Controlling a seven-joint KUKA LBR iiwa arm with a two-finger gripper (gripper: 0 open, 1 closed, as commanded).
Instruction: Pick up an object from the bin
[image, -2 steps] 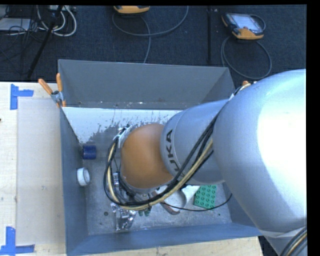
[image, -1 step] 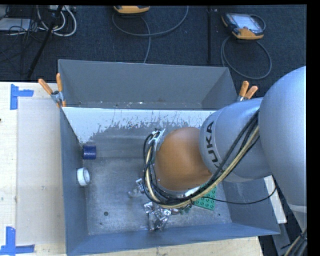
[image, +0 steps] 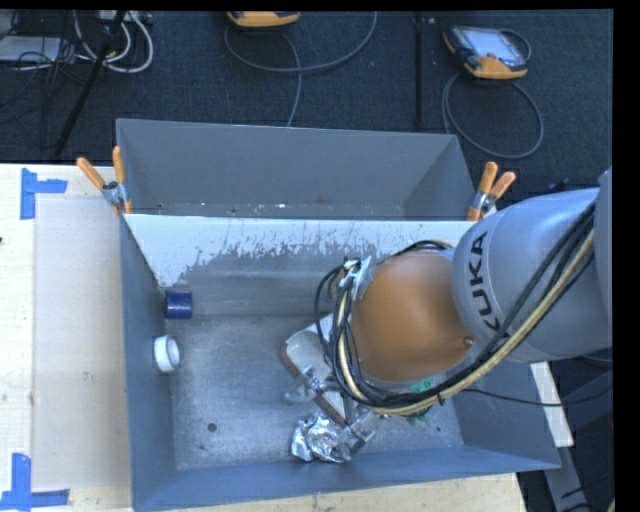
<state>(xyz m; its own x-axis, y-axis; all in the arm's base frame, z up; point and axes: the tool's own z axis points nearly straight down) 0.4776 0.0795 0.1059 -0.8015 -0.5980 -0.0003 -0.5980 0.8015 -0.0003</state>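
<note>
My gripper (image: 336, 408) is low over the bin floor near the front wall, mostly hidden under the arm's orange cover. A crumpled silver foil lump (image: 318, 441) lies right at its lower left and touches or almost touches it. The gripper's pale metal body is partly covered by cables. I cannot see anything held in the gripper.
A small dark blue cylinder (image: 179, 303) rests against the left end of the back wall. A white ring-shaped roll (image: 166, 352) lies by the left wall. The arm and its cover hang over the bin's right half. Bare floor stretches across the left middle.
</note>
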